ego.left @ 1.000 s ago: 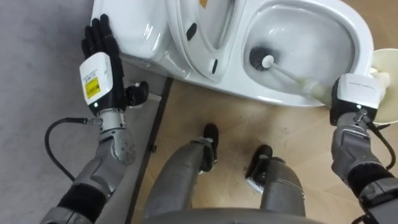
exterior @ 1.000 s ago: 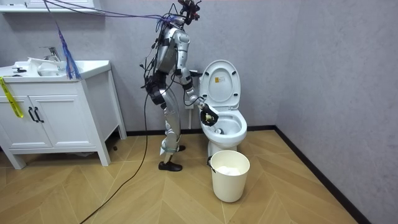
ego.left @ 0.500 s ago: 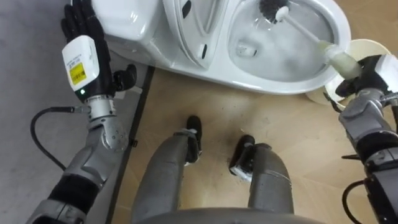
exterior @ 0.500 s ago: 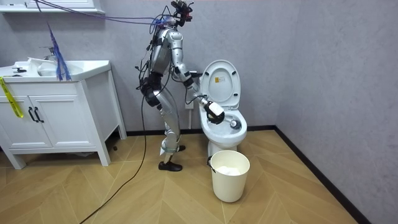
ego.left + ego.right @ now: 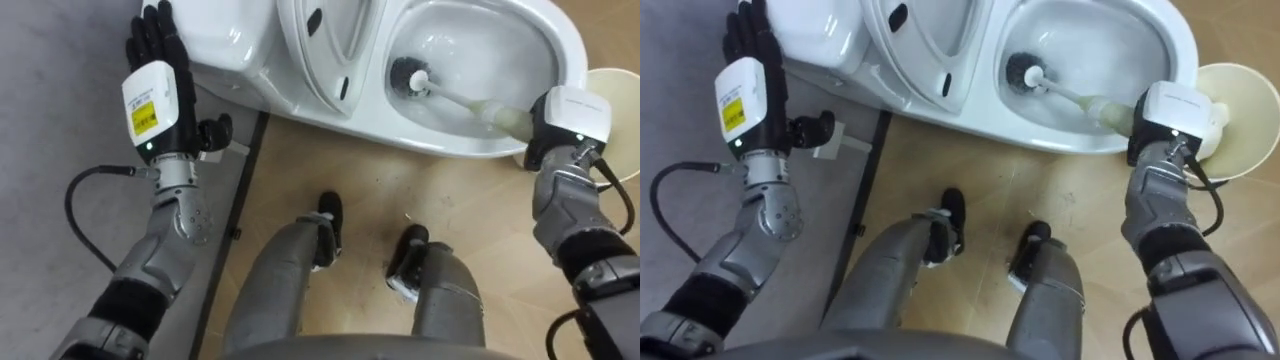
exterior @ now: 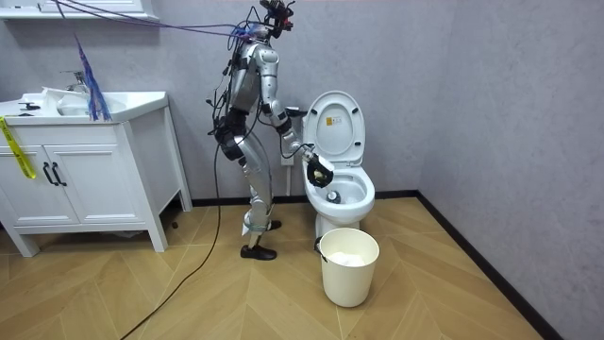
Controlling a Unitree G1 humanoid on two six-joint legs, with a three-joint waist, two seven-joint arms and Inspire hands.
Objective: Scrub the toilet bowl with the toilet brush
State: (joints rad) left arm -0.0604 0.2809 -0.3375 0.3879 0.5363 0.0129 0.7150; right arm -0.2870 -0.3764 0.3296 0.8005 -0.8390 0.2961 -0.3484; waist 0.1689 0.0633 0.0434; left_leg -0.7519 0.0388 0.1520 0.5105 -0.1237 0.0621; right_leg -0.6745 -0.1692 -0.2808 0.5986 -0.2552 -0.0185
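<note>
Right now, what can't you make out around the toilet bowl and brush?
Toilet brush handle end: eye views, under right hand.
Toilet bowl far rim: eye views, cut by top edge.
Bin: left eye view, cropped by right edge.
Its bristles' contact: room view, too small.

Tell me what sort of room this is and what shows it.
Most likely a bathroom: a white toilet with its lid raised, a sink cabinet, and a toilet brush held inside the toilet by the robot's right hand.

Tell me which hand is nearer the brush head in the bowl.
Right. The right hand grips the brush handle at the rim of the bowl; the left hand is open, off beside the tank.
</note>
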